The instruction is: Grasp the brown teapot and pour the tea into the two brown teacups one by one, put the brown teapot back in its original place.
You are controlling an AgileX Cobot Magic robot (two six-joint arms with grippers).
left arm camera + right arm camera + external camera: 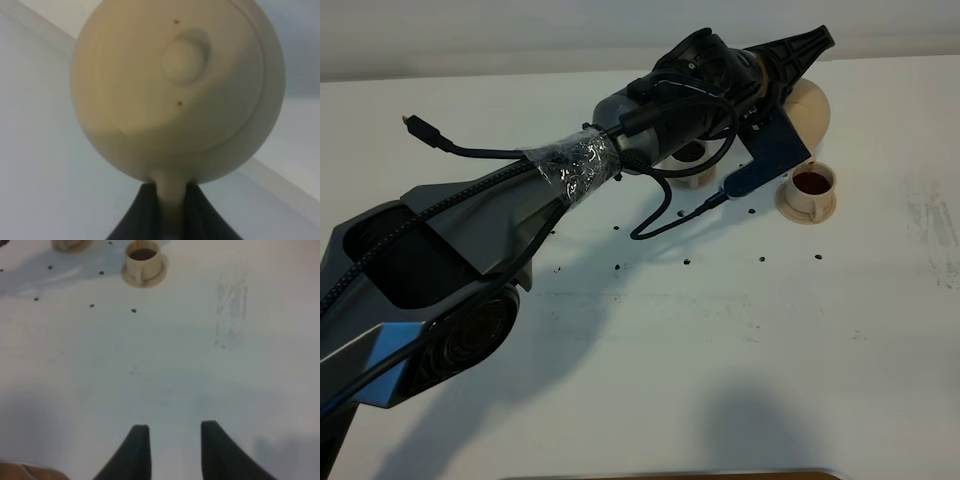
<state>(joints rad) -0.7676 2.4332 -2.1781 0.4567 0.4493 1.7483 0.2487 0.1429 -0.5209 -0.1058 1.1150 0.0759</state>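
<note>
Exterior high: teapot (812, 108) sits upper right, left gripper (171, 195) clamped on its handle; right cup (810, 190) holds dark tea, centre cup (692, 158) half hidden, fill unclear; set-down not yet done; right gripper (172, 450) apart, empty.

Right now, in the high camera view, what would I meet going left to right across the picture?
Loose cable plug → clear tape wrap → half-hidden teacup → teacup full of tea → grey scuff marks. The teapot overlaps the full teacup, so it is left out.
</note>
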